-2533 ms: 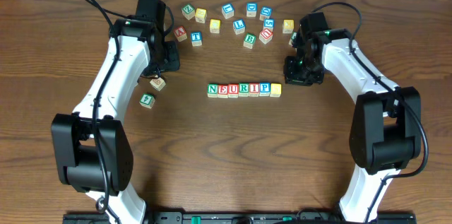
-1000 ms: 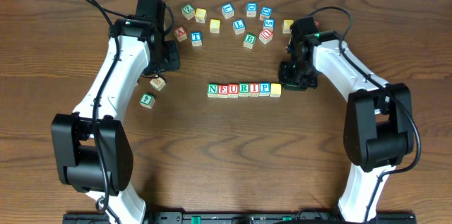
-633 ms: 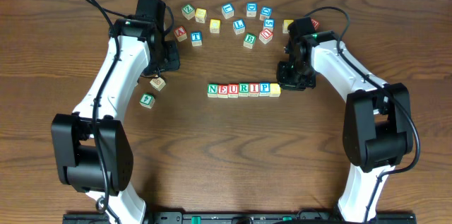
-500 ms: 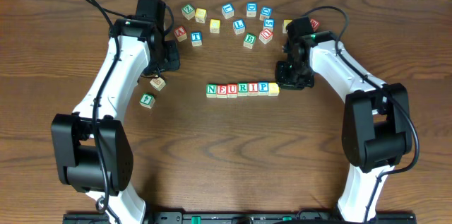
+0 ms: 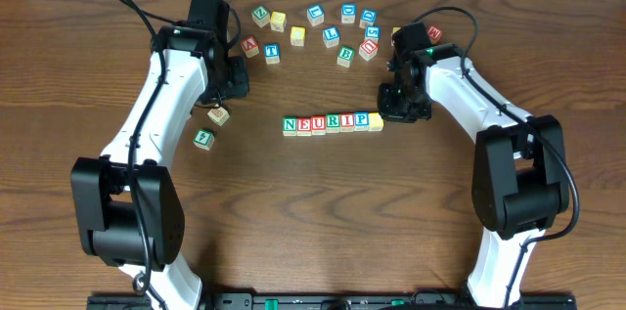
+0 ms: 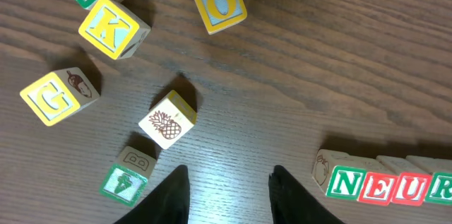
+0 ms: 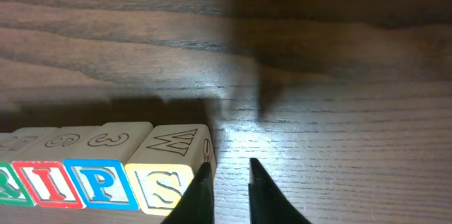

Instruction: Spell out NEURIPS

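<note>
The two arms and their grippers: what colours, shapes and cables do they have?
The left arm and right arm look alike: white rounded shells on the links, black blocky joints and bases. A black cable loops out near each wrist. The left gripper and right gripper have black fingers that taper to thin tips.

Left wrist cam chops the NEURIPS row (image 6: pixel 385 185) off at the right edge, so only N, E, U, R are readable. Right wrist cam cuts it on the left: part of R, then I, P, S. Overhead, the last cube (image 5: pixel 376 121) is too small to read. Only the fingertips of the left tool (image 6: pixel 229 192) and right tool (image 7: pixel 227 189) peek in at the bottom.
</note>
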Robot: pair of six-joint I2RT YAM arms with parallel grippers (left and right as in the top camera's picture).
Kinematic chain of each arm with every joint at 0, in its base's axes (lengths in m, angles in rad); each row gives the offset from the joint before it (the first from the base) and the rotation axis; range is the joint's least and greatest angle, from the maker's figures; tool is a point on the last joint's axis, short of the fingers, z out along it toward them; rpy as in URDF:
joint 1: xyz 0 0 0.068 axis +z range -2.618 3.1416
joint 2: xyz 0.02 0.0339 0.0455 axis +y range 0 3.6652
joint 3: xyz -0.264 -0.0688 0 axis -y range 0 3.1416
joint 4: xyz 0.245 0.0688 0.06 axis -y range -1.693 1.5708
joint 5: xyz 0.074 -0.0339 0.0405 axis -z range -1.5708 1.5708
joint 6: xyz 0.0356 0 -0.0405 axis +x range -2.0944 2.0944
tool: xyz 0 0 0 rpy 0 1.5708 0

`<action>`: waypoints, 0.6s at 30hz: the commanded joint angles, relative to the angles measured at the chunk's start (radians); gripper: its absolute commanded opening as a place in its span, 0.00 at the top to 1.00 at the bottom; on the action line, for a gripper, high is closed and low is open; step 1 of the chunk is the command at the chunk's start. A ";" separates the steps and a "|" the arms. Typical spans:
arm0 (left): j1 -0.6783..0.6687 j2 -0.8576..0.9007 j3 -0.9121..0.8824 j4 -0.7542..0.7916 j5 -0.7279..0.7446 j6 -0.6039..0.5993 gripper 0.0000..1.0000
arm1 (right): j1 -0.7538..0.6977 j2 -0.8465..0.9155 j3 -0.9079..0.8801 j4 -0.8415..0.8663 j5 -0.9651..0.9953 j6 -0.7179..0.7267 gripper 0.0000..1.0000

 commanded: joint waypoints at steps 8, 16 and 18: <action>0.002 -0.069 0.041 -0.003 -0.062 0.022 0.62 | -0.030 -0.074 0.042 -0.031 -0.003 -0.018 0.81; 0.003 -0.143 0.042 -0.011 -0.065 0.025 0.58 | -0.038 -0.161 0.044 -0.037 -0.003 -0.036 0.68; 0.003 -0.157 0.042 -0.015 -0.065 0.025 0.58 | -0.038 -0.174 0.044 -0.043 -0.002 -0.036 0.67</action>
